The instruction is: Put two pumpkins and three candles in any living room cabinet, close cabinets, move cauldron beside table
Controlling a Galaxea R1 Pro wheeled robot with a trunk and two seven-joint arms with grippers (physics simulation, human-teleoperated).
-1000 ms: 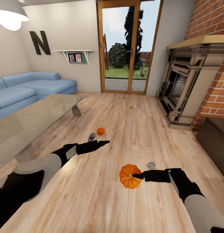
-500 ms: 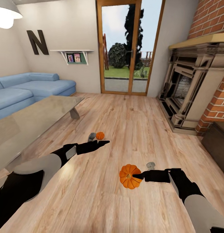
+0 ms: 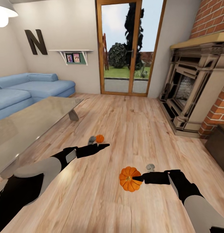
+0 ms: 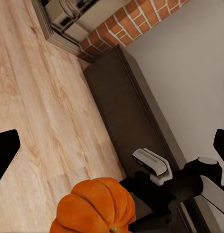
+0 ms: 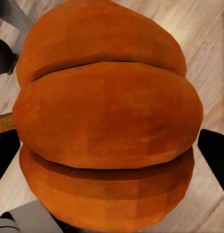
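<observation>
My right gripper [image 3: 136, 177] is shut on a bright orange ribbed pumpkin [image 3: 130, 179], held above the plank floor. In the right wrist view this pumpkin [image 5: 109, 116] sits between the two black fingers [image 5: 216, 154]. The second pumpkin [image 3: 99, 138] lies on the floor farther ahead, just beyond my left gripper [image 3: 104, 146]. That gripper is open and empty, its fingers [image 4: 5, 154] spread wide in the left wrist view, which looks across at the held pumpkin [image 4: 95, 206] and the dark brown cabinet [image 4: 126, 116]. The candles are out of view.
The glass-topped table [image 3: 31, 119] stands at the left, with the blue sofa [image 3: 31, 86] behind it. The brick fireplace [image 3: 189, 90] is at the right, and the cabinet's end [image 3: 220, 144] shows below it. A glazed door [image 3: 126, 48] is straight ahead.
The whole view has shifted a little as the camera moved, so the room sits slightly differently in the picture. Both arms keep their pose, and the right gripper still holds the pumpkin.
</observation>
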